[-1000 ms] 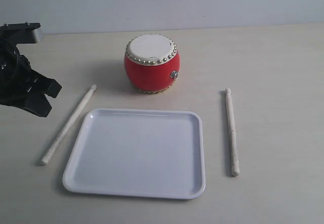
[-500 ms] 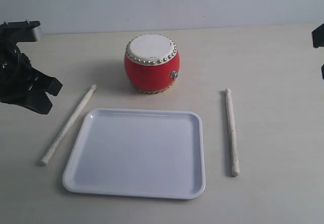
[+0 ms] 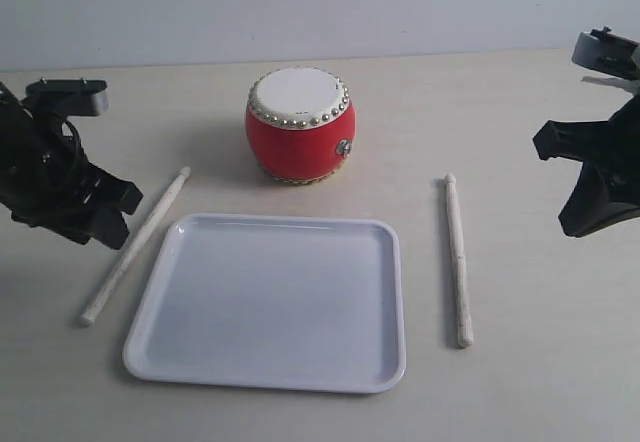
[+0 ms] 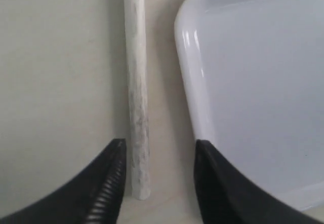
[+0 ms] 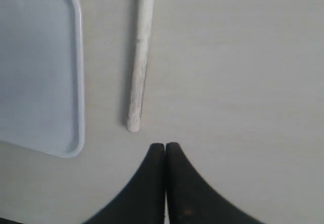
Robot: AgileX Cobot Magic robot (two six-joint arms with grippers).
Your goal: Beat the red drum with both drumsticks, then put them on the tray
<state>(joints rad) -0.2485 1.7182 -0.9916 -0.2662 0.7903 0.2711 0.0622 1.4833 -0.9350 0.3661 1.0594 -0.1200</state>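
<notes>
The red drum (image 3: 300, 124) with its white skin stands upright behind the white tray (image 3: 270, 302). One drumstick (image 3: 135, 247) lies left of the tray, the other drumstick (image 3: 457, 260) right of it. My left gripper (image 3: 100, 224) hovers by the left stick. Seen from the left wrist, this gripper (image 4: 159, 148) is open, and the stick's butt end (image 4: 137, 133) lies between the jaws, close to one finger, with the tray rim (image 4: 190, 82) beside it. My right gripper (image 3: 578, 224) is at the far right, apart from its stick. In the right wrist view it (image 5: 164, 147) is shut and empty, short of the stick (image 5: 139, 67).
Everything rests on a pale tabletop (image 3: 520, 382) with a grey wall behind it. The tray's corner (image 5: 71, 133) lies close to the right stick's butt end.
My left gripper has opened and moved right, toward the left drumstick. The right arm has come into the exterior view from the right edge. Drum, tray and sticks have not moved.
</notes>
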